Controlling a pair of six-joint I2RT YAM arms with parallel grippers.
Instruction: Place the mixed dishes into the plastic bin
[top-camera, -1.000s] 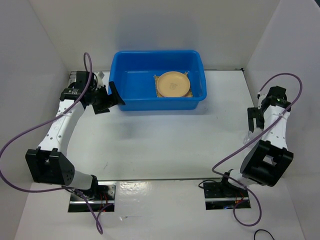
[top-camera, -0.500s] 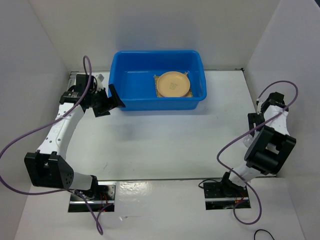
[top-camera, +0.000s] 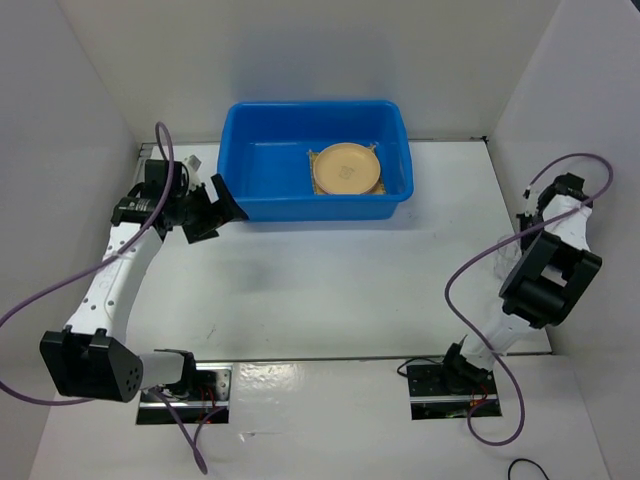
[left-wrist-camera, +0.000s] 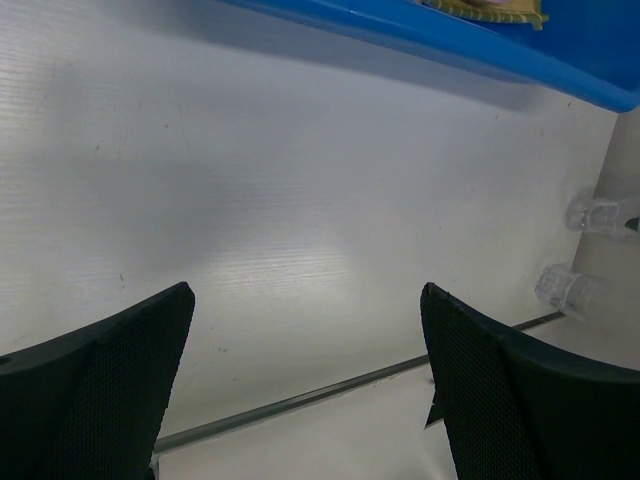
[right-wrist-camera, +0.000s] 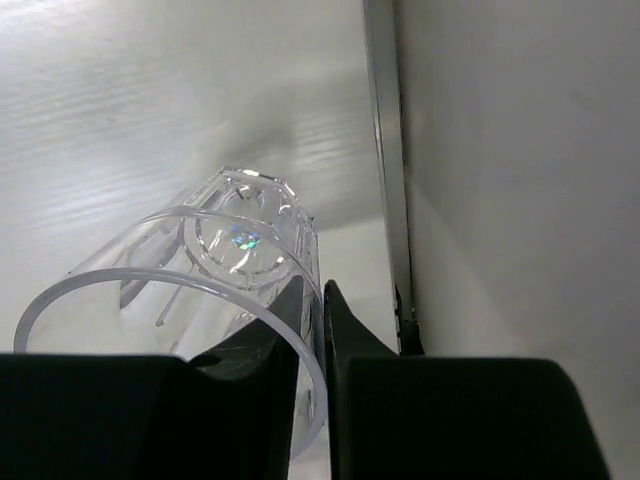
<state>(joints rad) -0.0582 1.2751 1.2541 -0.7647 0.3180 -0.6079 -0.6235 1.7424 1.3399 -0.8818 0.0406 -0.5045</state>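
- Left gripper (left-wrist-camera: 305, 300) hangs beside the left end of the blue bin (top-camera: 300, 207), fingers spread wide.
- Right gripper (right-wrist-camera: 315, 292), at the right wall (right-wrist-camera: 500, 150), pinches the rim of a clear cup (right-wrist-camera: 235, 245).

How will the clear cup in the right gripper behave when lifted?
The clear cup looks thin-walled, so it is probably light and somewhat flexible. The right gripper pinches only its rim wall, so it may pivot or slip. Its round side suggests it would roll if dropped.
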